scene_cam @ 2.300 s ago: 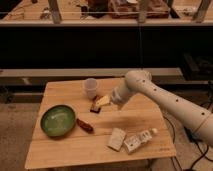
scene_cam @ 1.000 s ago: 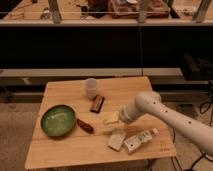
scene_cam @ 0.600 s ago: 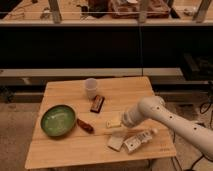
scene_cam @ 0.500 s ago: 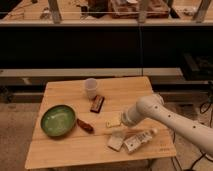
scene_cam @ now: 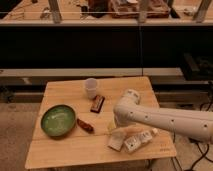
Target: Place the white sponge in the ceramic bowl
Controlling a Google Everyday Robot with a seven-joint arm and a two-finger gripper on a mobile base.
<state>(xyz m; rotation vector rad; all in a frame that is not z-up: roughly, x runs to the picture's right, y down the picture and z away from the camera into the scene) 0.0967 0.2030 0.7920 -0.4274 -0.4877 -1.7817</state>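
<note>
The white sponge is a small off-white block lying near the table's front right. The green ceramic bowl sits at the table's left and holds nothing. My gripper hangs from the white arm, which reaches in from the right. The gripper is just above the sponge's far edge and partly hides it. The bowl is well to the left of the gripper.
A white bottle-like package lies right beside the sponge. A red-brown object lies next to the bowl. A dark brown bar and a translucent cup stand further back on the wooden table.
The arm has swung from near the brown bar to the front right and come down over the sponge. In the last half second it was still moving and turning.
</note>
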